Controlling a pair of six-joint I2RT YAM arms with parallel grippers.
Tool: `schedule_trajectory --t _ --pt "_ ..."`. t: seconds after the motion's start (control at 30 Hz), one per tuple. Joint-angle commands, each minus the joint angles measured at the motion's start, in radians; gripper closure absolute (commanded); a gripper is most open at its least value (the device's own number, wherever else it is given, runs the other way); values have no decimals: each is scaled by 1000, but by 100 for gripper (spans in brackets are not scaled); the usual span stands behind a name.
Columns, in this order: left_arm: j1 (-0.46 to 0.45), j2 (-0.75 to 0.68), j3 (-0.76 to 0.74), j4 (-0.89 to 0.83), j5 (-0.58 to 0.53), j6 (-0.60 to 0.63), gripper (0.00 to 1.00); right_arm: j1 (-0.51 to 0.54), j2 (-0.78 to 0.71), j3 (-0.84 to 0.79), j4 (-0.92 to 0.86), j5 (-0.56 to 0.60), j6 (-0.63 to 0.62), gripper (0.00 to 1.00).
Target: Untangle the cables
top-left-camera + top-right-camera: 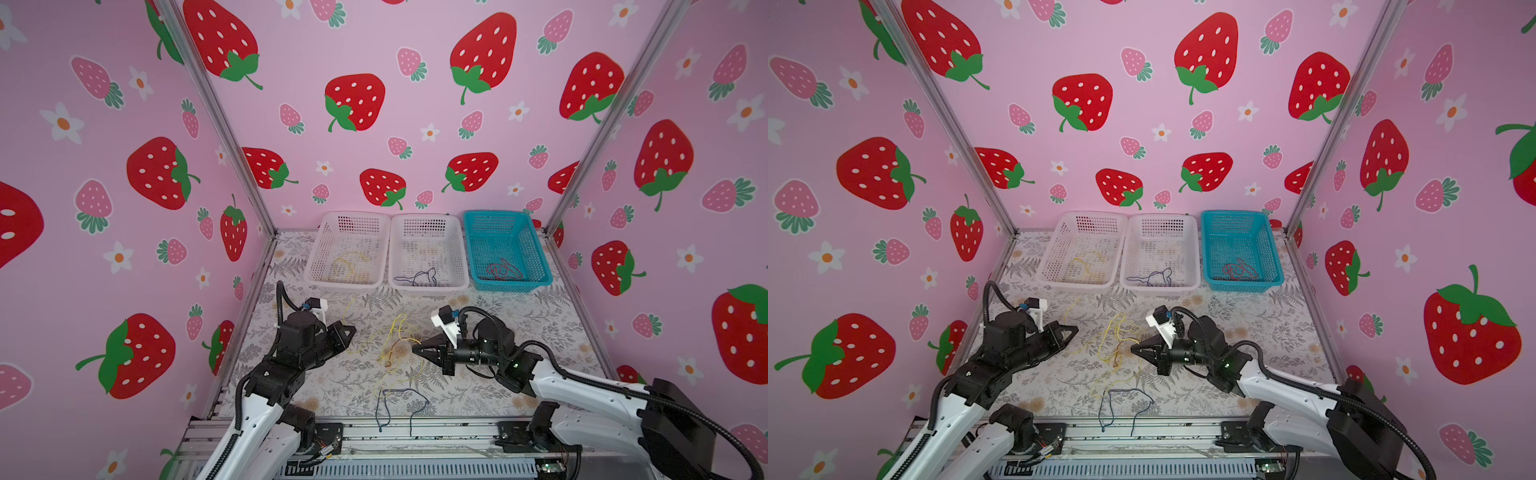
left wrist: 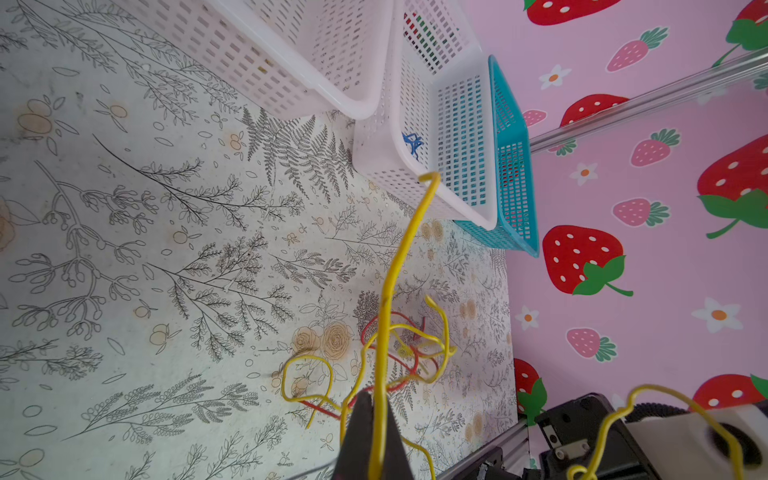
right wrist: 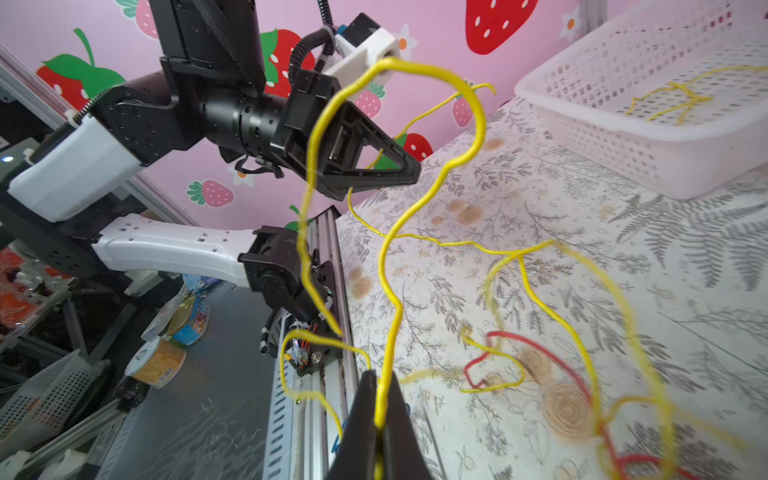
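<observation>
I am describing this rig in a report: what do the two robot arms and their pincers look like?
The left arm and right arm have white perforated shells and black joints, with a black corrugated hose along each. The left pincer and right pincer are black, with open triangular fingers tapering to points. A white camera housing sits on each wrist.

We find thin, curly yellow wires (image 1: 1113,345) strung between the black left gripper (image 1: 1074,329) and black right gripper (image 1: 1133,349), both pinched closed; a thin dark blue wire (image 1: 1123,390) lies loose, nearer the right gripper.
</observation>
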Motion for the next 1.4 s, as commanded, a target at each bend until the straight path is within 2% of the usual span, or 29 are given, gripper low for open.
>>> schedule_trajectory --t 0.0,0.1,0.23,0.4,0.57,0.83,1.1,1.37 --pt "4 -12 -16 27 -14 -18 100 52 26 56 118 -15 3 100" --pt "5 -16 -20 24 -16 -16 100 61 -2 56 86 12 -21 100" --pt "5 -23 -4 -17 -33 19 100 59 -136 49 -40 80 -67 100" --pt "6 -33 -5 -65 -61 64 100 50 -303 94 -251 258 -118 100" --pt "7 -67 -26 -107 -96 89 100 -10 -274 213 -361 372 -126 100" --pt "7 -137 -51 -132 -148 85 100 -127 83 567 -441 403 -114 100" --pt "5 -161 -75 -123 -177 78 100 -166 476 984 -497 434 -137 100" --pt "5 -207 -88 -121 -178 68 100 -186 896 1457 -673 419 -175 100"
